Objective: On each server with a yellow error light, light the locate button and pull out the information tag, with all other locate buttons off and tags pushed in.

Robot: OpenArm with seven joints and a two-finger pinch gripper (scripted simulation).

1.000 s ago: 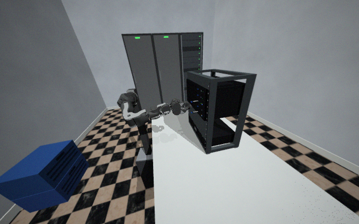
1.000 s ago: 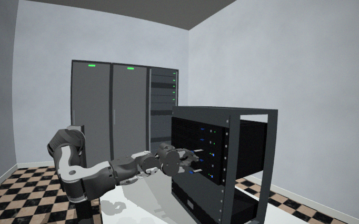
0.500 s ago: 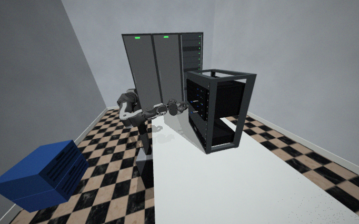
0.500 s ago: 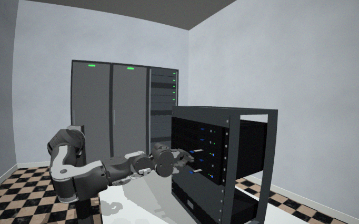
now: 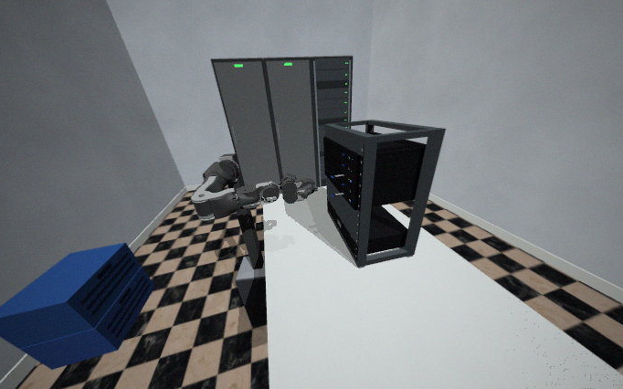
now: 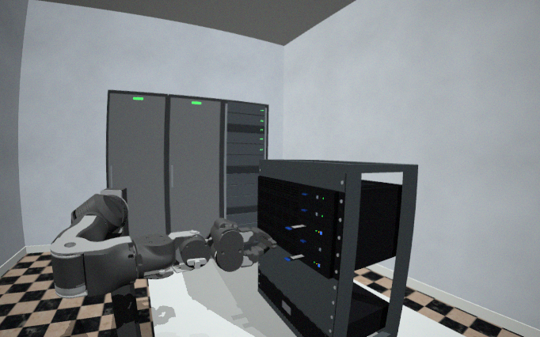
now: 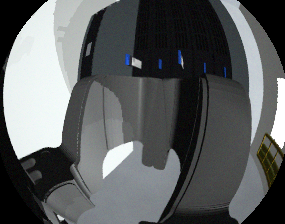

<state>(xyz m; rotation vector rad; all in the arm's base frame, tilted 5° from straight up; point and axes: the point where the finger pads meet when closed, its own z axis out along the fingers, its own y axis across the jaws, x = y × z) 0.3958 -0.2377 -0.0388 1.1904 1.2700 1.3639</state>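
— While the tool (image 6: 268, 244) hangs pinched closed on nothing, where's the rack (image 6: 349, 217)?
— At its 3 o'clock on the worktop (image 5: 401, 309), just apart. Two tags (image 6: 298, 226) stick out beside blue lights.

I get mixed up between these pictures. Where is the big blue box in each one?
Top view: the blue box sits on the checkered floor at lower left, well away from the table.
Exterior view: not in it.
Wrist view: not in it.
Shared landmark: the dark server rack on the white table shows right of centre in the top view, at right in the exterior view, and ahead in the wrist view.
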